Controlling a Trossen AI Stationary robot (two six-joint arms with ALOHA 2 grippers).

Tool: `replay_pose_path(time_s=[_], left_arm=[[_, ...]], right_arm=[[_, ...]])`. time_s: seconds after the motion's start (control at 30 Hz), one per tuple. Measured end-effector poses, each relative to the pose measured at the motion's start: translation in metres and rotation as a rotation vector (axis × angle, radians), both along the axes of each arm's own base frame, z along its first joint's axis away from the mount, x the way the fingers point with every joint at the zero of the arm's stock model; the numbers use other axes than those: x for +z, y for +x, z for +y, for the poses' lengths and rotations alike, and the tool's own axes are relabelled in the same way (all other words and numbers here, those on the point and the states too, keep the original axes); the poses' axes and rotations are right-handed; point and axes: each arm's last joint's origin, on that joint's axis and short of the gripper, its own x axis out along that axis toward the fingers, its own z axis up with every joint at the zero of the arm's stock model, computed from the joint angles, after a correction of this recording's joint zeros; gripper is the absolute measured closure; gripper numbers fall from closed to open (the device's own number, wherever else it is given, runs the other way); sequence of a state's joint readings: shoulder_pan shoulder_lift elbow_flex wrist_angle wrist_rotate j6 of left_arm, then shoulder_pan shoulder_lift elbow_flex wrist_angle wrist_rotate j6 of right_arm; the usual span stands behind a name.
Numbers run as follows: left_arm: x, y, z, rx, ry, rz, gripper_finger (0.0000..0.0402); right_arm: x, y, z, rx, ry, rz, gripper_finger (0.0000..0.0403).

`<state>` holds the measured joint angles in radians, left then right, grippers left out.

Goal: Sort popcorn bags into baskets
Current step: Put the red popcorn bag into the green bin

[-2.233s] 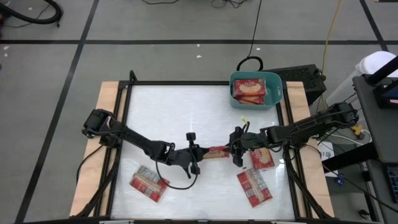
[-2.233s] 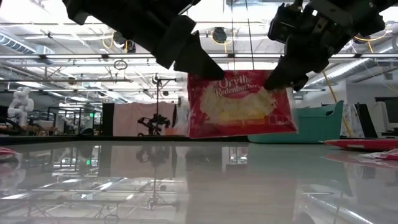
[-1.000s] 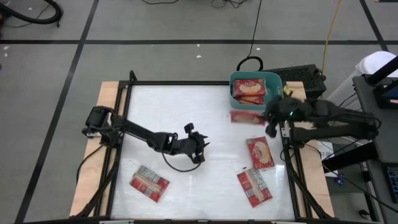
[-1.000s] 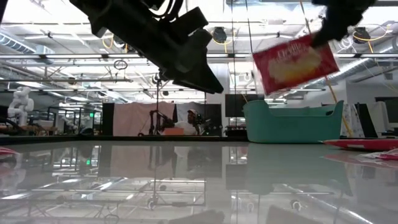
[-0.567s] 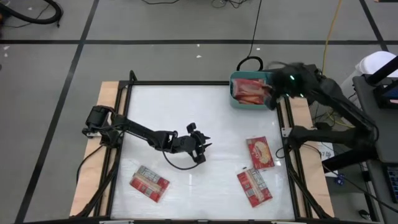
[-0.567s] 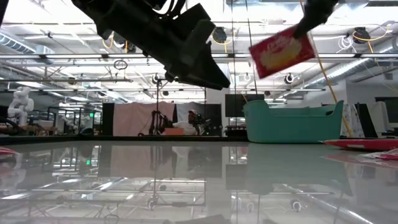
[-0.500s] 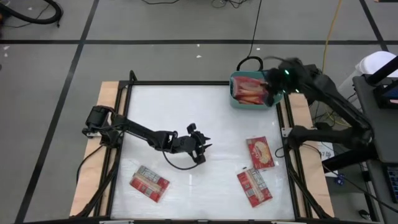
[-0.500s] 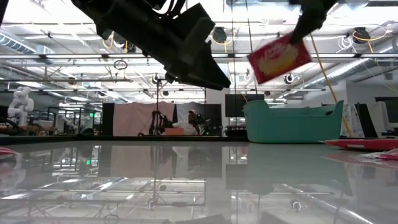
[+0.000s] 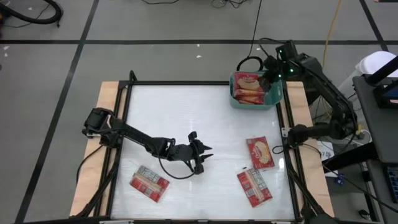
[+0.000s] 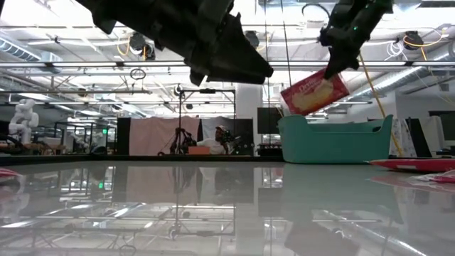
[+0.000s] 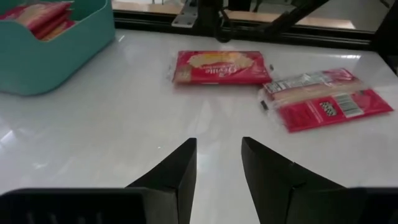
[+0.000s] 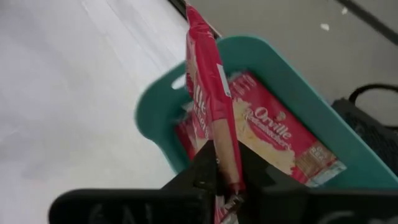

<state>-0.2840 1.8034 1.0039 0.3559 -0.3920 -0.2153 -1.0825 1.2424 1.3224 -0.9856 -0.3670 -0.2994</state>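
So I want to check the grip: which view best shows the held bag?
The right wrist view: the right gripper pinches the held bag edge-on above the basket. The low view shows its face; from above it blends in.

You have one red popcorn bag [image 12: 208, 106] hanging edge-on, tilted, pinched at one end in the right claw [image 12: 225, 180] directly above the teal basket [image 9: 274, 101] at the worktop's far right corner. In the basket lie more red packets [image 9: 248, 89], the top one face up with its yellow-tan picture showing. Three further bags lie flat on the worktop: two [image 9: 260, 152] [image 9: 254, 187] near each other on the right, one [image 9: 149, 183] at the near left.
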Motion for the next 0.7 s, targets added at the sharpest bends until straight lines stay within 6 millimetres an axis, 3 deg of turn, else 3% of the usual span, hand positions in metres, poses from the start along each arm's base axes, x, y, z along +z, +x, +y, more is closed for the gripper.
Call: replay_pose_path(time_s=[0.4, 0.7], left_arm=[[0.001, 0.0, -0.003, -0.006, -0.008, -0.017, 0.027], [0.001, 0.0, -0.003, -0.006, -0.003, -0.016, 0.027]], right_arm=[[-0.026, 0.01, -0.034, -0.095, 0.022, 0.094, 0.0355], [-0.046, 0.013, -0.055, -0.227, -0.031, 0.288, 0.0292]])
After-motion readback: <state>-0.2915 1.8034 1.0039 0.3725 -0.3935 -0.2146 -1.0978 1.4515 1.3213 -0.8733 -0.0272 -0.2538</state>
